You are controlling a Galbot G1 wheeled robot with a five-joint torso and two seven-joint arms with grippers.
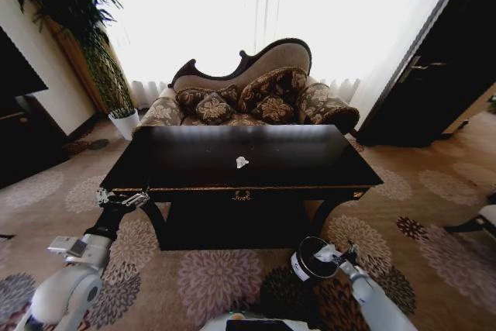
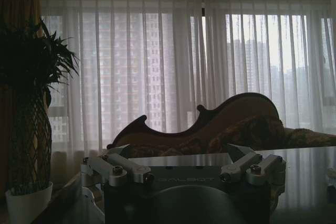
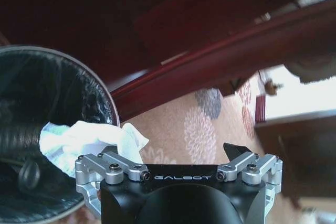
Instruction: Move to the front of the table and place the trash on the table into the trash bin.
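Observation:
The dark glossy table (image 1: pixel 194 156) stands straight ahead, and a small white crumpled piece of trash (image 1: pixel 242 162) lies near the middle of its top. My left gripper (image 1: pixel 122 199) is open at the table's front-left corner; in its wrist view it (image 2: pixel 178 153) looks across the tabletop (image 2: pixel 210 162) with nothing between its fingers. My right gripper (image 1: pixel 343 256) hangs low in front of the table, beside the trash bin (image 1: pixel 308 247). In the right wrist view it (image 3: pixel 176 150) is open, and a white tissue (image 3: pixel 89 141) lies over the rim of the black-lined trash bin (image 3: pixel 52 87).
A patterned sofa (image 1: pixel 248 94) stands behind the table in front of bright curtains. There is a potted plant (image 1: pixel 124 122) at the back left, a black cabinet (image 1: pixel 19 133) on the left and a dark door (image 1: pixel 434 83) on the right. Floral carpet (image 1: pixel 209 277) surrounds the table.

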